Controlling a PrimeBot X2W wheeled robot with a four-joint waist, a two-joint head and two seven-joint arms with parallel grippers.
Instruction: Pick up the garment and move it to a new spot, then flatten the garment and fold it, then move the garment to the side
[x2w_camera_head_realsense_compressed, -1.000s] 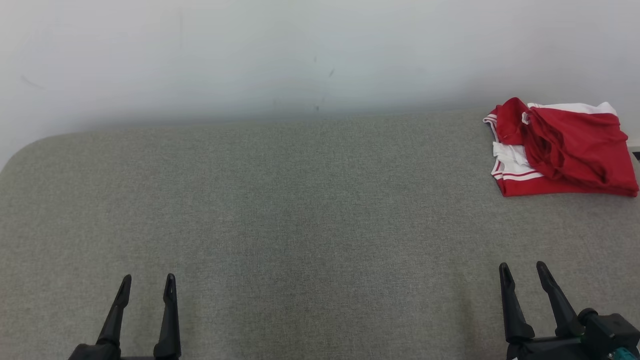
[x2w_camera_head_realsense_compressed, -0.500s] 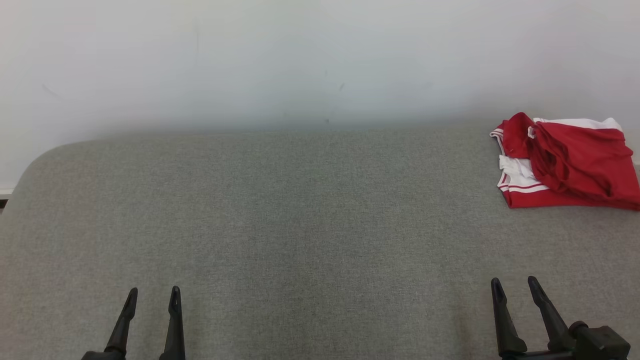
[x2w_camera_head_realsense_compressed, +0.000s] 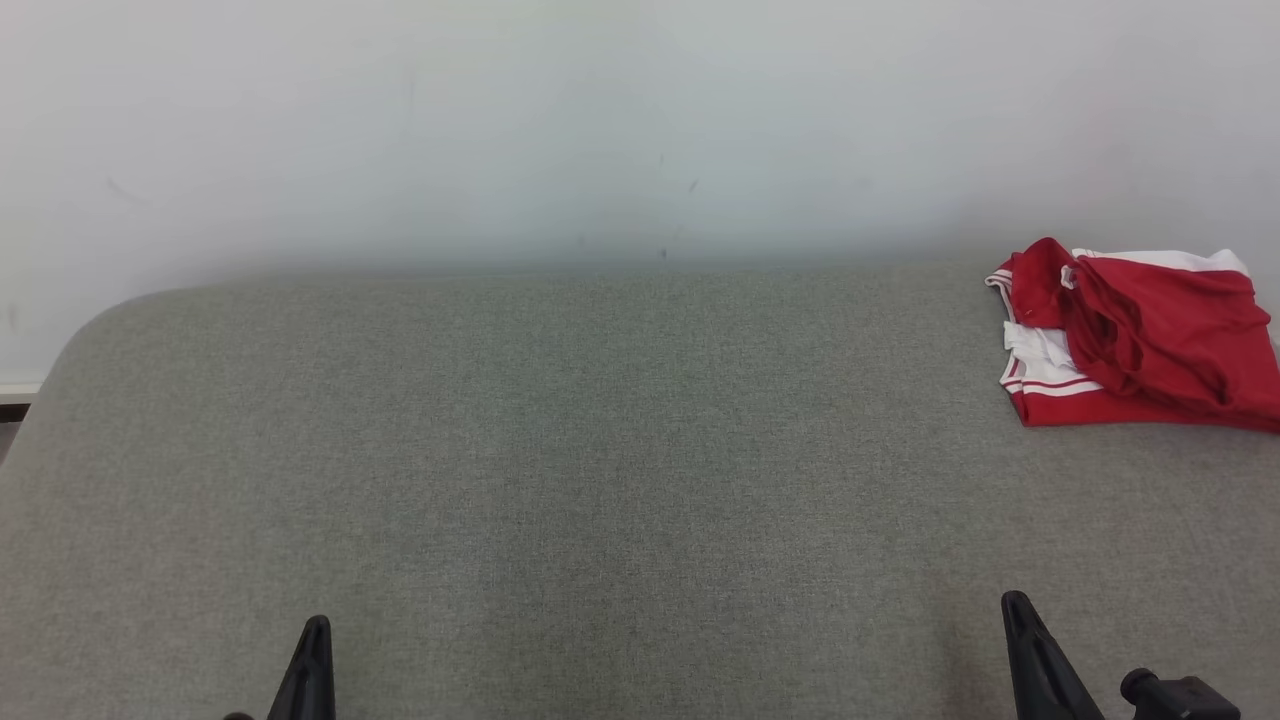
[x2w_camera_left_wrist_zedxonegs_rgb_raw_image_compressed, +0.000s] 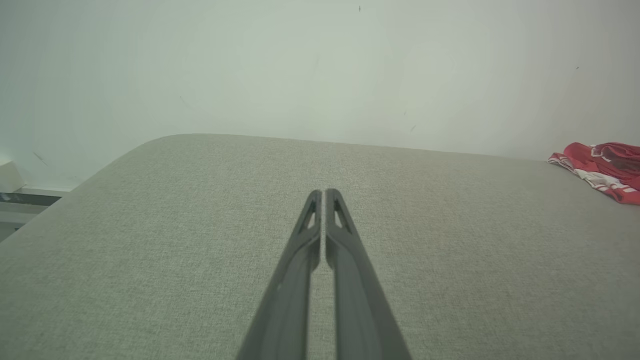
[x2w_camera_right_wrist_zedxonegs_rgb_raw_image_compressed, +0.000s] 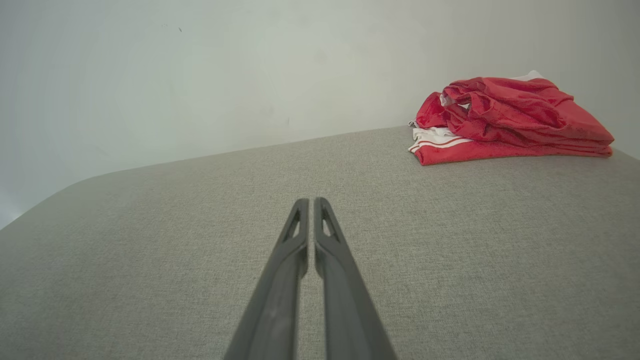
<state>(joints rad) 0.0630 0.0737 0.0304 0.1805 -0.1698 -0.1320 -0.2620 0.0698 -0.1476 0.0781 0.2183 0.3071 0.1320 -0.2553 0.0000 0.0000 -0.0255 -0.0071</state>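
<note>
The garment (x2w_camera_head_realsense_compressed: 1140, 335) is a red and white piece, folded in a loose stack at the far right of the grey fabric surface (x2w_camera_head_realsense_compressed: 600, 450); it also lies at the right in the left wrist view (x2w_camera_left_wrist_zedxonegs_rgb_raw_image_compressed: 600, 170) and the right wrist view (x2w_camera_right_wrist_zedxonegs_rgb_raw_image_compressed: 505, 120). My left gripper (x2w_camera_head_realsense_compressed: 315, 625) sits at the bottom left, shut with nothing in it, its fingers pressed together (x2w_camera_left_wrist_zedxonegs_rgb_raw_image_compressed: 322, 192). At the bottom right my right gripper (x2w_camera_head_realsense_compressed: 1015, 600) is shut and empty too (x2w_camera_right_wrist_zedxonegs_rgb_raw_image_compressed: 310, 201). Both are far from the garment.
A pale wall (x2w_camera_head_realsense_compressed: 600, 120) runs behind the surface. The surface's rounded left corner (x2w_camera_head_realsense_compressed: 90, 330) drops off to a bit of floor edge at the left.
Both grippers have closed from open. The head camera has tilted, so the surface and garment sit lower in the picture, and both grippers have sunk toward the bottom edge.
</note>
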